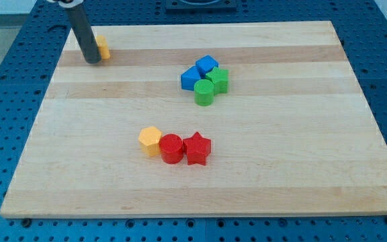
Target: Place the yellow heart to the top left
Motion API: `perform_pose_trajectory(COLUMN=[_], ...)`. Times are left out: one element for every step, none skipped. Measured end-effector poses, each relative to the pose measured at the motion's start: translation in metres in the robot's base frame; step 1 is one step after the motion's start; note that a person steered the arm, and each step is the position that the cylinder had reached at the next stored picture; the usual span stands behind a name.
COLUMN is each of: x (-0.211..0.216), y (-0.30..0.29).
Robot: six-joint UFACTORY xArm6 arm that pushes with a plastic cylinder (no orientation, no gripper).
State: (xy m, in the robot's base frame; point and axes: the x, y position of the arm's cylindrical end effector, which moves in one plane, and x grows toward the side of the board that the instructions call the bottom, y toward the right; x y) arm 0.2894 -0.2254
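Wooden desk point(261, 175) seen from above and in front, resting on a blue perforated base point(5, 94). The dark rod comes down from the view's top left; my tip point(92, 61) stands on the desk near its top left corner. This tool is a plain rod with nothing that parts or closes, so no open or clamped state applies.

Yellow heart point(103, 47): lies just to the view's right of the rod, partly hidden behind it, so its heart outline cannot be fully made out; it appears to touch the rod. It is already in the top left region of the desk, close to the top edge.

Centre right, upper half: a tight cluster of four blocks, all touching or nearly so. A blue cube point(207, 65) sits at the cluster's top, a second blue block point(191, 78) of unclear shape at its left, a green block point(220, 78) with a ribbed top at its right, and a green cylinder point(204, 93) at its bottom.

Centre, lower half: a row of three blocks in contact, running left to right: a yellow hexagon point(150, 140), a red cylinder point(171, 148), and a red star point(197, 148).

The two groups lie well apart from each other and from my tip.
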Motion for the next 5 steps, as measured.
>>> perform_pose_trajectory(x=[-0.024, -0.022, -0.01, -0.012, -0.03], y=[0.0, 0.001, 0.019, 0.045, 0.042])
